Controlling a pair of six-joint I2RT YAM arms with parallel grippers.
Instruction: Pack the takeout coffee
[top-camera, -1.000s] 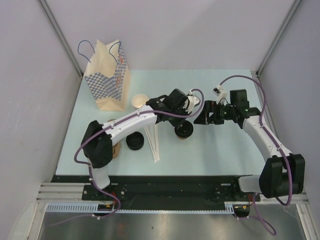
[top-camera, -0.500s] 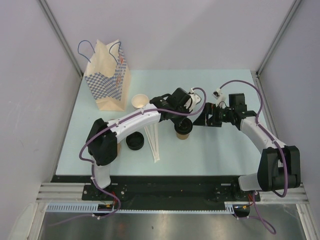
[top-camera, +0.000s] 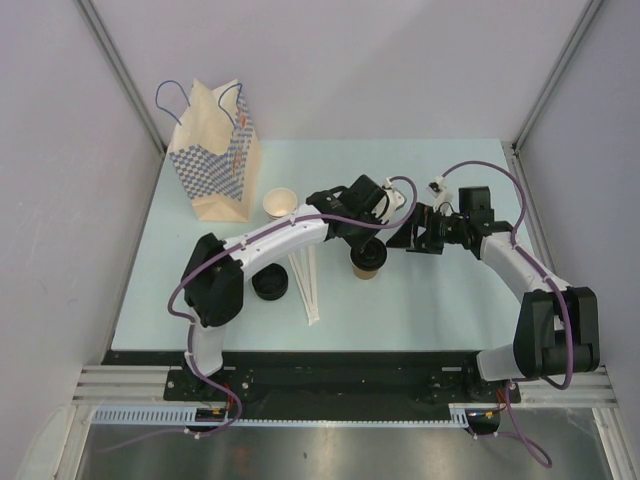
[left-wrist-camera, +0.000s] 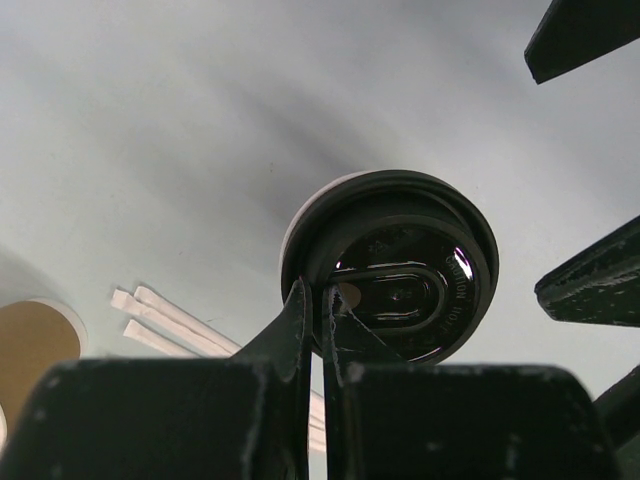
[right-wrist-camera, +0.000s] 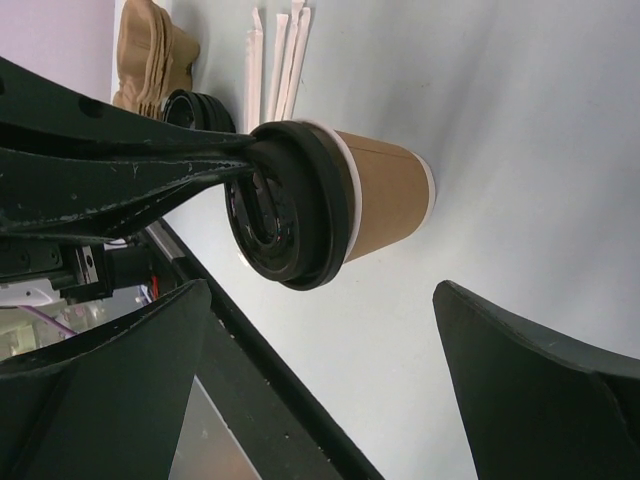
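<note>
The takeout coffee (top-camera: 368, 264), a tan paper cup under a black lid (left-wrist-camera: 402, 268), stands upright mid-table. My left gripper (left-wrist-camera: 318, 300) comes down on it from above and is shut, both fingertips together on top of the lid, inside the edge. In the right wrist view the cup (right-wrist-camera: 385, 195) lies just beyond my right gripper (right-wrist-camera: 322, 300), whose fingers stand wide open and hold nothing. From above, the right gripper (top-camera: 414, 236) is a little to the right of the cup. The checked paper bag (top-camera: 215, 152) stands open at the back left.
A lidless paper cup (top-camera: 279, 203) stands beside the bag. Loose black lids (top-camera: 269, 285) and wrapped straws (top-camera: 306, 283) lie left of the coffee. A stack of tan cups (right-wrist-camera: 148, 50) shows near the lids. The table's front edge (top-camera: 330, 351) runs before the arm bases.
The coffee has stayed in place under the shut left gripper. The left arm's elbow has shifted right, and the right arm has drawn in, its gripper edging toward the cup.
</note>
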